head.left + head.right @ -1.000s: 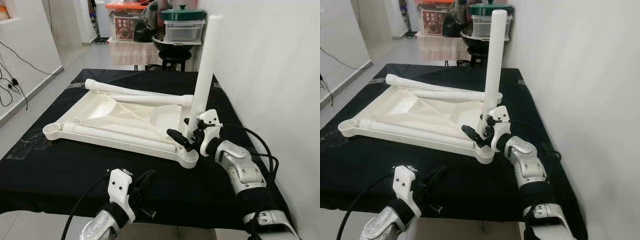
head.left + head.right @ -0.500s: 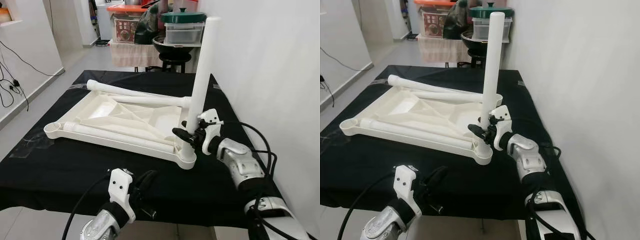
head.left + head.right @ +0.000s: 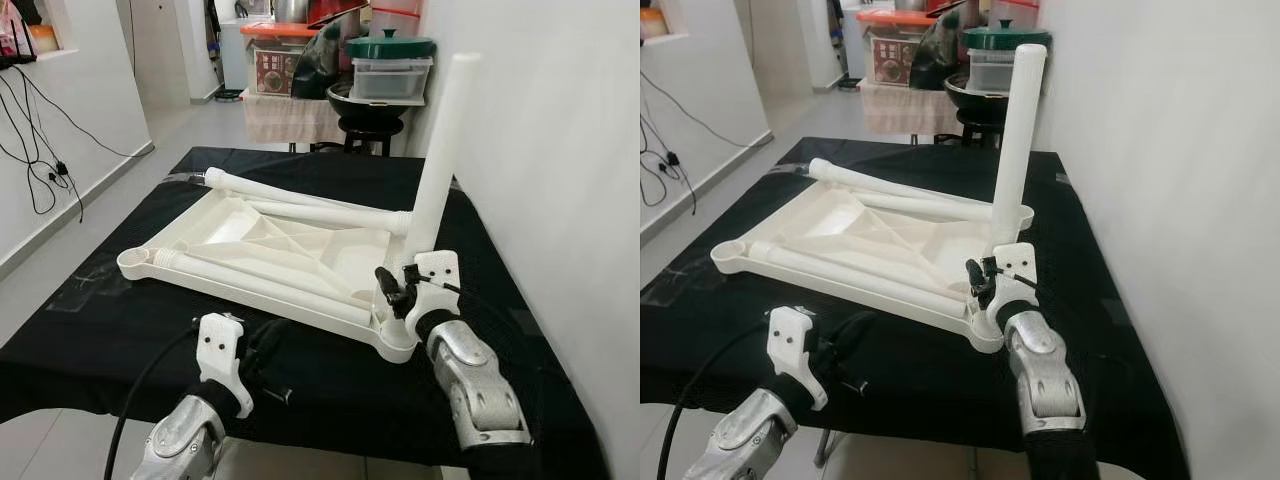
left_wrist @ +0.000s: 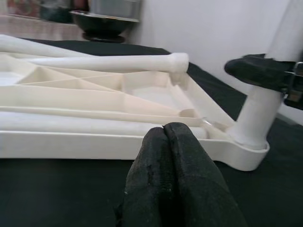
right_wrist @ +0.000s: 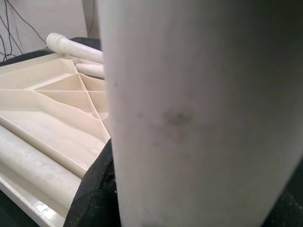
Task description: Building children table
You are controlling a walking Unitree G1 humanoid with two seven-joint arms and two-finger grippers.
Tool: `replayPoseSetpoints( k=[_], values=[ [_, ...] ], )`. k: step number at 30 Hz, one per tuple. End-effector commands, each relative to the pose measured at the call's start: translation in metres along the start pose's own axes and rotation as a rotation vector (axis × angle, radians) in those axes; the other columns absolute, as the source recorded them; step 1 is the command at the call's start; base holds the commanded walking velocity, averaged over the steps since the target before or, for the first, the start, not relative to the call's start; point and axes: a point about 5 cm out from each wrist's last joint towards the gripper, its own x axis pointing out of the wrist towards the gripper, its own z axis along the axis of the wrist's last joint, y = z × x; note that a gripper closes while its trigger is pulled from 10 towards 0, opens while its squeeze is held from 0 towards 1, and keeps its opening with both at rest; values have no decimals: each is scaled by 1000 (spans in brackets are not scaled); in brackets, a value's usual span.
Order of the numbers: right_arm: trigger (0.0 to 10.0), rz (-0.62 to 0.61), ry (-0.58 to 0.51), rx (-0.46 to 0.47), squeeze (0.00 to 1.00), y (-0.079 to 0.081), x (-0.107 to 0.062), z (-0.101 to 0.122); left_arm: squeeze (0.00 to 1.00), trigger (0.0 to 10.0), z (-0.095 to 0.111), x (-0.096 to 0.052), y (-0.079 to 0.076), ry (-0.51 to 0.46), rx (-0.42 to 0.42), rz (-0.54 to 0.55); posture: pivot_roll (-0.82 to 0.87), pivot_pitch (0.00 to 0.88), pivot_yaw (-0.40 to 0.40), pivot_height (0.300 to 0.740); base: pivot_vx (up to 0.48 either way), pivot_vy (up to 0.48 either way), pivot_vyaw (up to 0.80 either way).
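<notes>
At the left edge of the left eye view, black cables (image 3: 40,150) hang on a white wall. In the middle of the frame a black cloth-covered table (image 3: 100,330) holds a white plastic children's tabletop (image 3: 270,255) lying upside down, with its ribbed underside facing up. Three long white plastic table legs (image 3: 300,210) lie on it, two along the far side and one along the near side. At the lower left of the frame is the left gripper (image 3: 262,345), above the near edge of the cloth and just short of the tabletop; its two black fingers (image 4: 173,175) are pressed together with nothing between them. At the tabletop's near right corner, right of centre in the frame, a fourth white plastic table leg (image 3: 435,165) stands upright in the round corner socket. The right gripper (image 3: 392,292) is pinching this leg low down, just above the socket, with black fingers (image 3: 386,282) on either side of it. At the top of the frame, beyond the table, a clear plastic box with a green lid (image 3: 391,70) sits on a black stool (image 3: 362,128). A white wall (image 3: 560,180) takes up the right side.
</notes>
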Motion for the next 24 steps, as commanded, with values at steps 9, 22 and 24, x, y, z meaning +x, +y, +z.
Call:
replayPoseSetpoints(
  k=[9,22,24],
  values=[
    [10000,-77,67,89,1000,-16,-24,-22,0,10000,-16,6,10,138,41,115,15,0,-9,740,0,0,0],
    [10000,204,-3,135,306,-2,-75,-27,0,10000,-26,-4,25,192,5,239,-32,0,16,740,0,0,0],
    [10000,320,33,95,0,9,-88,-34,0,10000,-31,-9,25,206,10,276,-47,0,21,740,0,0,0]
  ],
)
